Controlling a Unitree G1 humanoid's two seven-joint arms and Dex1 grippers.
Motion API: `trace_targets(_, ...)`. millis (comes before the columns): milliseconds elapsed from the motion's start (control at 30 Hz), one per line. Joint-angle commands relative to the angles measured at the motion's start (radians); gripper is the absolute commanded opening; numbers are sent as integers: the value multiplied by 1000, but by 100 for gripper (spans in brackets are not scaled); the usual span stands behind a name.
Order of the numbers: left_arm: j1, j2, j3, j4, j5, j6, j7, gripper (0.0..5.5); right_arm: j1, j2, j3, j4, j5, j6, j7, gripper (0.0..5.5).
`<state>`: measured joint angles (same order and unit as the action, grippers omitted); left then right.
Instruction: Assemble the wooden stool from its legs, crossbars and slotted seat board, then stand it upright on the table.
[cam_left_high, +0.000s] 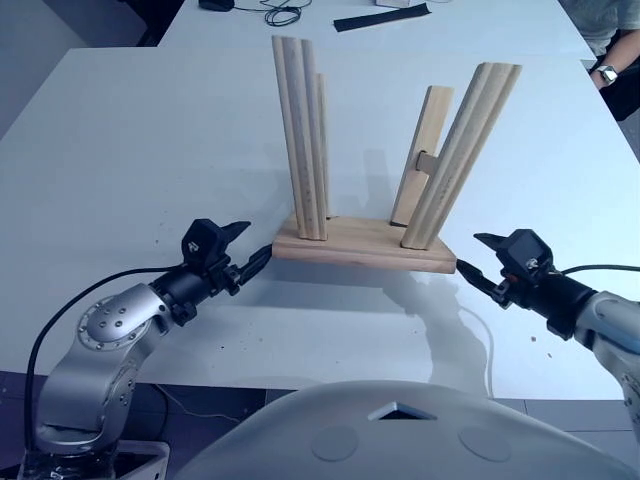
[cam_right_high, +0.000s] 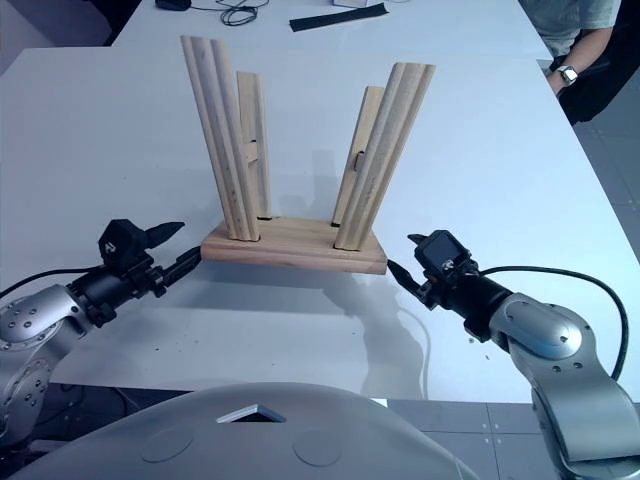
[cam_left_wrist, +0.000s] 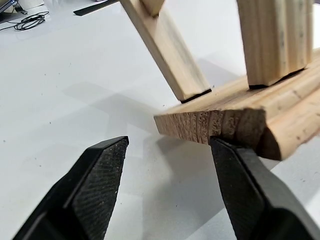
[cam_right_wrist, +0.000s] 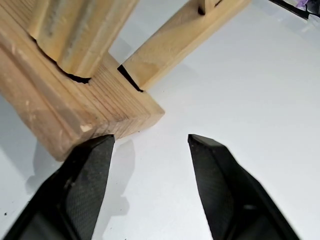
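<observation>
Left fingers (cam_left_wrist: 95, 185) and right fingers (cam_right_wrist: 85, 175), spread, flank seat board (cam_left_high: 360, 245).

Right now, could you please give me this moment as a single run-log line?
wooden stool: inverted, legs up, held off the table between the grippers | left gripper: open at board's left end | right gripper: open at board's right end

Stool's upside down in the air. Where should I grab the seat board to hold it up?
I'd take the seat board by its two short ends, left gripper from its left, right gripper from its right, level with the table. It is held in the air with the legs rising from it, so only the thin end edges are free.
</observation>
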<state>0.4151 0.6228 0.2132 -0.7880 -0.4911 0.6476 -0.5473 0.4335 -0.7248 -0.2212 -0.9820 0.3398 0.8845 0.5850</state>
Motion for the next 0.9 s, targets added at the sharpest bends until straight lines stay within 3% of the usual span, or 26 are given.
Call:
trace_targets(33,-37,20,17,-165,-218,59,-48,305,-40,-73,-31,-65,268,-54,39,274)
trace_targets(267,-50,63,123,-175,-348,128,-57,305,-55,-182,-108,-65,452,-71,-23,274)
trace_targets(500,17,115,115,-161,-340,111,-141,305,2,-243,-89,-65,457,-90,-53,274)
trace_targets(700,171,172,58,-16,-135,-71,-319,305,50,-245,-65,-59,370,-90,-16,274)
trace_targets(900,50,191,-2,301,42,-293,-402,305,84,-241,-55,88,252,-167,59,274)
